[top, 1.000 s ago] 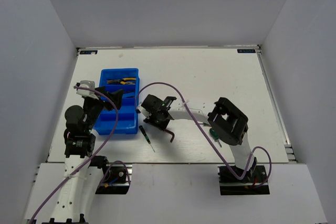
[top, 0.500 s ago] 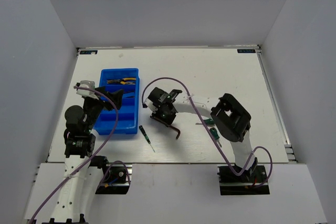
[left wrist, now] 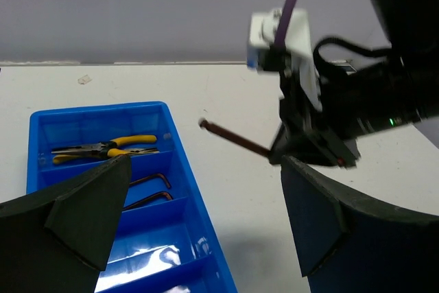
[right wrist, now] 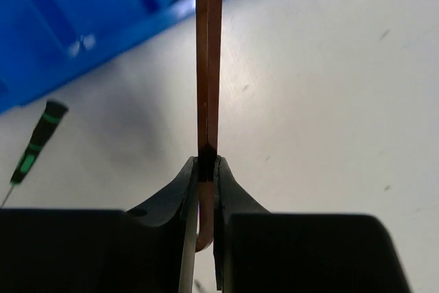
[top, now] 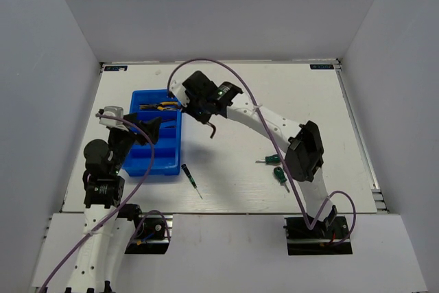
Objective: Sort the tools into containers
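Gripping a dark L-shaped hex key (right wrist: 208, 66), the right gripper (right wrist: 207, 164) is clenched on the shaft just above the bend. The key is lifted off the table (top: 309, 114), its free end pointing at the blue tray (top: 140, 164), whose far rim sits just at 9 o'clock of the gripper.

Progress (judged): partly done.
- In tray: yellow-handled pliers (left wrist: 103, 147) in the far compt (count unclear) and two hex keys (left wrist: 147, 190) in the next compt.
- Key in hand is not yet over a compt.
- Left on table: thin green-handled screwdriver (top: 190, 180) at 5 o'clock of tray's near corner, and 2x stubby green-handled screwdrivers (top: 276, 168) close together, at 4 o'clock of the gripper.

Obstacles: the left gripper (top: 149, 130), jaws wide and holding nothing, hovers over the tray's mid compts at 9 o'clock of the right one. It could crowd the drop. A purple cable (top: 180, 70) arcs over the tray's far end.
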`<state>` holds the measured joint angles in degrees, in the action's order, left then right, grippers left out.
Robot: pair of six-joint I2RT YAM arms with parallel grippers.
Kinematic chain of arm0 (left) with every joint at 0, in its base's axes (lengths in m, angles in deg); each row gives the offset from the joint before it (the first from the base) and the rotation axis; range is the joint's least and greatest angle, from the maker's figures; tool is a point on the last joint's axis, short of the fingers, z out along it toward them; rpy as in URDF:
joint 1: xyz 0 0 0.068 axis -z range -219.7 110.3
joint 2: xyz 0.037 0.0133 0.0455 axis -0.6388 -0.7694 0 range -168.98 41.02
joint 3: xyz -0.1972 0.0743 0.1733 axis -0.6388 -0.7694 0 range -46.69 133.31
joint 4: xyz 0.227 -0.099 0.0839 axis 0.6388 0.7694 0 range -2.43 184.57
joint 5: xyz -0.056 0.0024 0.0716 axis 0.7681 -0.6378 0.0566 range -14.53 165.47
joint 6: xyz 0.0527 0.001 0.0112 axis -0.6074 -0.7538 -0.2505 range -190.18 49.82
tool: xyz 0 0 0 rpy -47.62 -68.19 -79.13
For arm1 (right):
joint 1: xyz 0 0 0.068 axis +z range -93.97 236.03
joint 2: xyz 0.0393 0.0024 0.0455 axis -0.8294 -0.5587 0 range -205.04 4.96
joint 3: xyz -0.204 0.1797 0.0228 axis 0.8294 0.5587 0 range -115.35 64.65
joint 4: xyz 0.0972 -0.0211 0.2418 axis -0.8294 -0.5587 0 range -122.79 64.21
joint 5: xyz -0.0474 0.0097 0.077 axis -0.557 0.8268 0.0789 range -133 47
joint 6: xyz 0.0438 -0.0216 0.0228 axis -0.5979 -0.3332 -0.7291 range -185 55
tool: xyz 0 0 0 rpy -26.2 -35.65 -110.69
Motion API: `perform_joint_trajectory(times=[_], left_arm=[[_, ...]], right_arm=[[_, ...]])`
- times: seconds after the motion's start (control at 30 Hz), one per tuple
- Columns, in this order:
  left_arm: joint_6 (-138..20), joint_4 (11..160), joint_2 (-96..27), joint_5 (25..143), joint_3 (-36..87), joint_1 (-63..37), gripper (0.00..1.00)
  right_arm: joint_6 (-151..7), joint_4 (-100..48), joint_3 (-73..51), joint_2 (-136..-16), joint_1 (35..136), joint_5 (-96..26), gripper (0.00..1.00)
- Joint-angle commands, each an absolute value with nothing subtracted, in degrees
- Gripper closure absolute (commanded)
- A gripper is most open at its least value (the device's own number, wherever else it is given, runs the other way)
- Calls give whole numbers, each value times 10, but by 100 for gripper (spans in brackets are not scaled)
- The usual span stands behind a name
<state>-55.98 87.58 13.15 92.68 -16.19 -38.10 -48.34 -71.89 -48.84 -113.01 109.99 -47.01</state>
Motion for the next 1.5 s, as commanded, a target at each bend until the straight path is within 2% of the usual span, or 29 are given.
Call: perform_joint_trajectory(times=[0.0, 0.3, 0.57, 0.87, 1.07, 1.47], left_arm=[[-563, 873, 145, 937, -151, -384, 0], [-573, 856, 168, 953, -151, -384, 0], [-584, 856, 192, 948, -156, -384, 0], [-584, 850, 192, 948, -156, -384, 0], [-584, 850, 192, 948, -156, -384, 0], [-584, 850, 198, 948, -161, -384, 0]], right_arm=[[-441, -694, -576, -1174, 1096, -492, 100], [-464, -491, -613, -1225, 1075, -440, 100], [-509, -405, -693, -1270, 1063, -352, 100], [-559, -333, -687, -1296, 1064, -253, 100], [-503, -264, -668, -1330, 1070, -134, 100], [-415, -204, -636, -1377, 1067, -121, 100]])
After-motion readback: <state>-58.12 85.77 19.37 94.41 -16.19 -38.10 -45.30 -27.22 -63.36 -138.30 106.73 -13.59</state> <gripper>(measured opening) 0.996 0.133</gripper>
